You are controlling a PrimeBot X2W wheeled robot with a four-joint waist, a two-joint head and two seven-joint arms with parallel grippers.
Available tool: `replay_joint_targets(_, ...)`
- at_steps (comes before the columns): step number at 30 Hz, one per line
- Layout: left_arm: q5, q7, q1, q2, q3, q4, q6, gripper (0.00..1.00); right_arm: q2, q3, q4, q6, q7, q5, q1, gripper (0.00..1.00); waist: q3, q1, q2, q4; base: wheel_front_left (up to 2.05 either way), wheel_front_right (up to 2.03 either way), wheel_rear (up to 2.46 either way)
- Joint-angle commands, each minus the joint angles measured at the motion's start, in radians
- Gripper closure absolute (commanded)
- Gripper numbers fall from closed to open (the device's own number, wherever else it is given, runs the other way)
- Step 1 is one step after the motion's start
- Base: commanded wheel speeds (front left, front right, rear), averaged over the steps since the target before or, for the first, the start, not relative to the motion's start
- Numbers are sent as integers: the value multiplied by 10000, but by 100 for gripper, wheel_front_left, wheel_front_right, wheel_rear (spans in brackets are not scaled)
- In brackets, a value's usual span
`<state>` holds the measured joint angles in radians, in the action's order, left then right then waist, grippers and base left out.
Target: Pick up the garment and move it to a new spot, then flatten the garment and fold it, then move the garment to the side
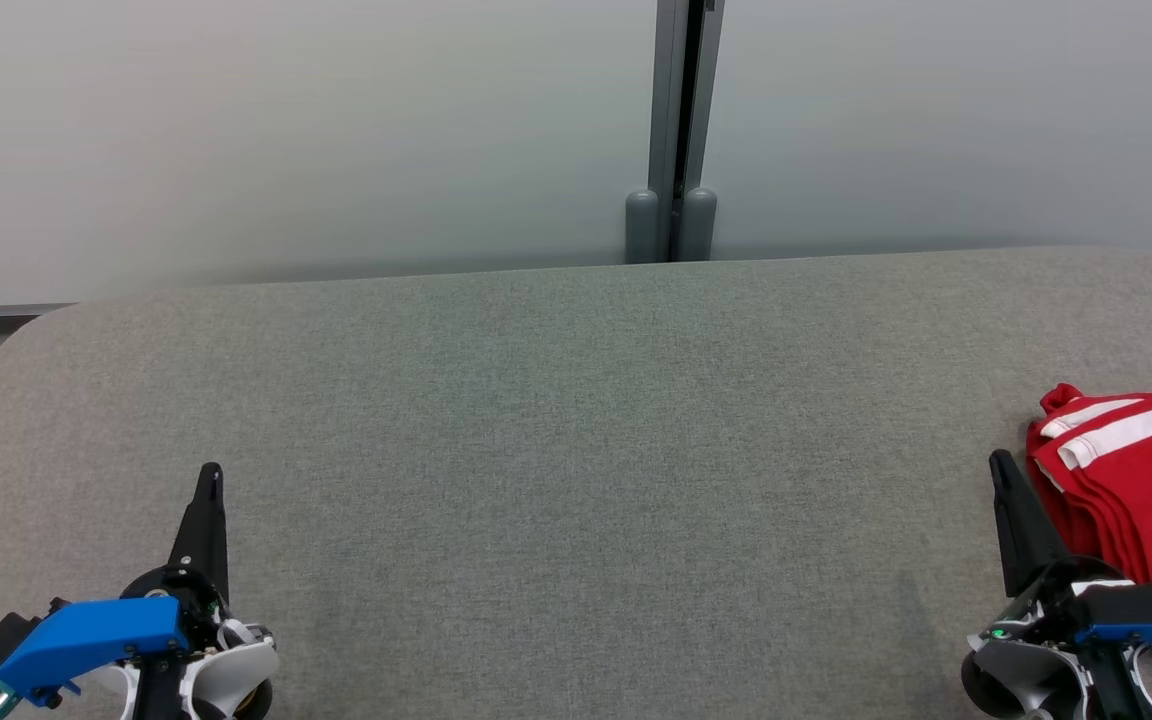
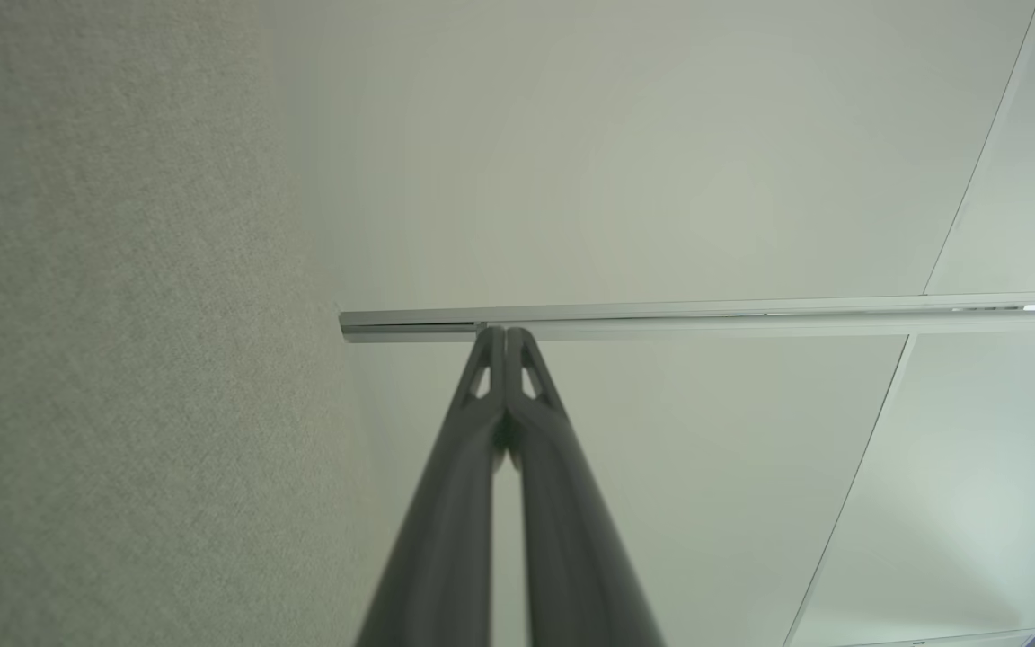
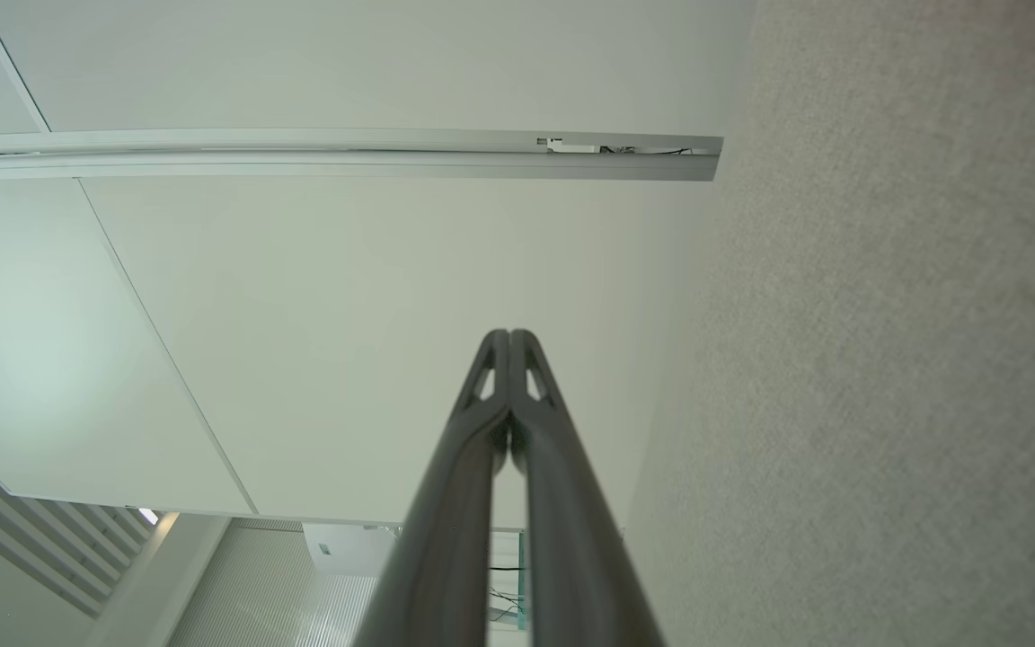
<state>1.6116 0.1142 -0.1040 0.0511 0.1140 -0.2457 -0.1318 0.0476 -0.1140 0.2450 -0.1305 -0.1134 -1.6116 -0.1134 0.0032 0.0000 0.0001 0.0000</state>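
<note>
A red garment (image 1: 1136, 490) with white stripes lies folded at the far right edge of the grey fabric table (image 1: 576, 450). My right gripper (image 1: 1000, 462) stands shut just left of it, at the lower right of the head view, with nothing between its fingers. At the lower left, far from the garment, my left gripper (image 1: 210, 472) is shut and empty too. In the left wrist view the left gripper (image 2: 506, 334) has its two fingers pressed together. The right wrist view shows the right gripper (image 3: 508, 336) with both tips touching.
A pale wall with a grey vertical post (image 1: 676, 130) rises behind the table's far edge. The table's rounded left corner (image 1: 46, 320) drops to a lower ledge. The wrist views look along the table's fabric surface (image 2: 122, 359) at wall panels and a metal rail (image 3: 329, 148).
</note>
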Motion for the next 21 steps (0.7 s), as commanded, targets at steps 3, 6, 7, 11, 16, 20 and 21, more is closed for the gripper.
replay_joint_targets(3, 22, 37, -105, -21, 22, 43, 21, 100, 47, -25, -43, -4, -47, -27, 96, 100, -1, 0, -1, 0, 0, 0, 0)
replay_joint_targets(6, 23, 36, -105, -21, 21, 43, 18, 100, 47, -25, -43, -4, -47, -27, 96, 100, -1, 0, -1, 0, 0, 0, 0)
replay_joint_targets(7, 23, 36, -105, -21, 20, 43, 18, 100, 47, -25, -43, -4, -47, -27, 96, 100, -1, 0, -1, 0, 0, 0, 0)
replay_joint_targets(11, 23, 36, -105, -21, 19, 43, 18, 100, 47, -24, -43, -4, -47, -27, 96, 100, -1, 0, -1, 0, 0, 0, 0)
replay_joint_targets(16, 24, 35, -105, -21, 19, 43, 18, 100, 47, -24, -43, -4, -47, -28, 97, 100, 0, 0, -1, 0, 0, 0, 0)
replay_joint_targets(20, 24, 35, -105, -20, 19, 43, 18, 100, 47, -24, -43, -4, -47, -28, 97, 100, 0, 0, -1, 0, 0, 0, 0)
replay_joint_targets(21, 24, 35, -105, -20, 18, 43, 18, 100, 47, -24, -43, -4, -47, -28, 97, 100, 0, 0, -1, 0, 0, 0, 0)
